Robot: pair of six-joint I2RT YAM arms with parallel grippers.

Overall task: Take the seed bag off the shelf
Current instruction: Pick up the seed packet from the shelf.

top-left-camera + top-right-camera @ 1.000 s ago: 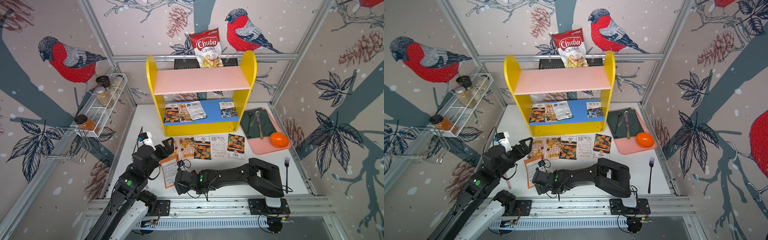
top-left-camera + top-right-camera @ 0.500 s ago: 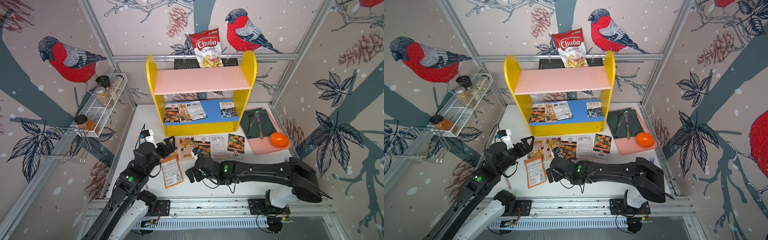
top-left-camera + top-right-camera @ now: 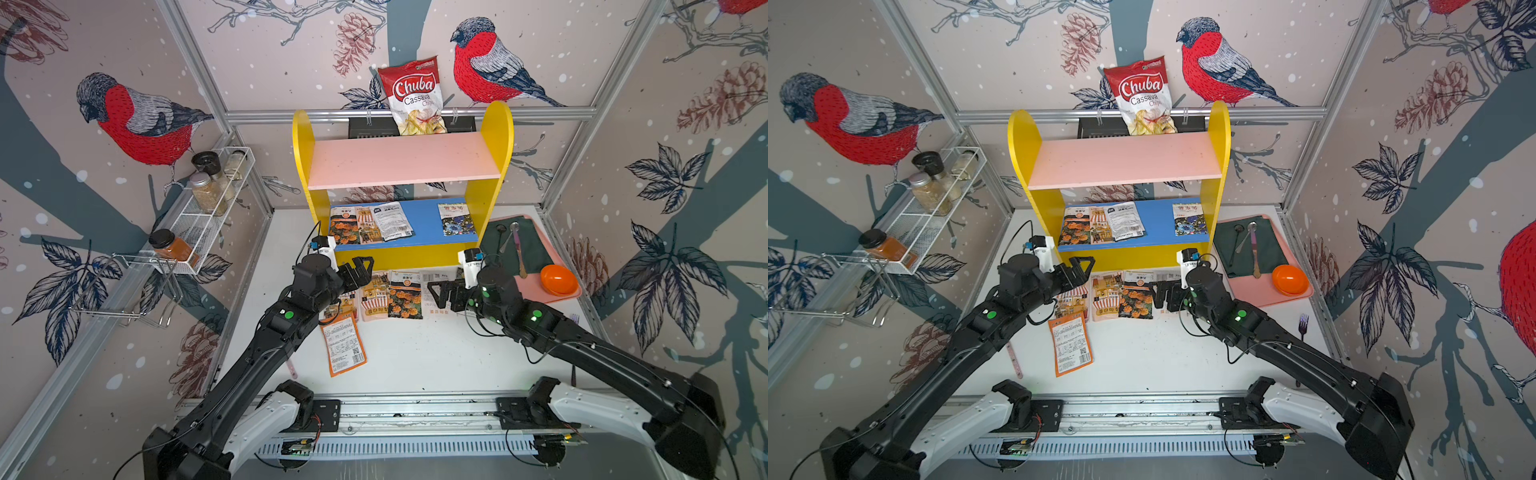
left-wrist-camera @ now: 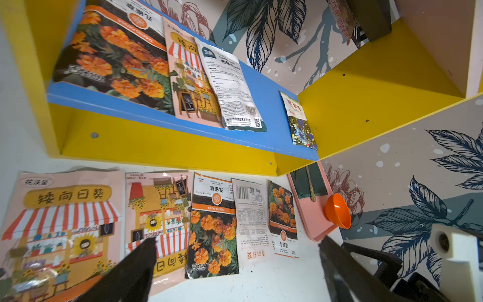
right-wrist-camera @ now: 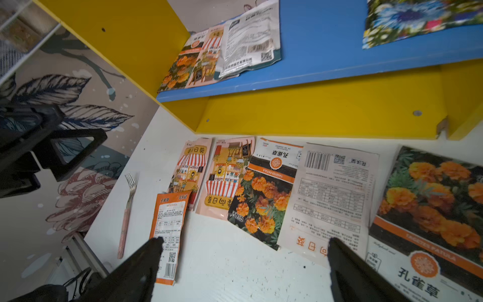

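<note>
The shelf (image 3: 402,166) stands at the back of the table, with yellow sides, a pink upper board and a blue lower board (image 3: 426,226). On the blue board lie three overlapping seed bags (image 3: 368,224) at the left end and a blue-flowered seed bag (image 3: 456,219) at the right end; the left wrist view shows them too (image 4: 117,60). Several more seed bags (image 3: 392,293) lie on the table in front, and an orange-edged one (image 3: 343,345) lies nearer me. My left gripper (image 3: 359,268) (image 4: 237,240) is open and empty before the shelf's left foot. My right gripper (image 3: 442,291) (image 5: 245,240) is open and empty over the table bags.
A pink tray (image 3: 559,297) at the right holds a green cloth, spoons and an orange bowl (image 3: 558,279). A fork (image 3: 1303,324) lies by the right wall. A white wire spice rack (image 3: 199,224) hangs on the left wall. A chips bag (image 3: 413,97) stands behind the shelf.
My right arm has swung from the front left, beside the orange-edged bag, to the right, its gripper now before the shelf. That bag stays on the table. The left gripper edged towards the shelf.
</note>
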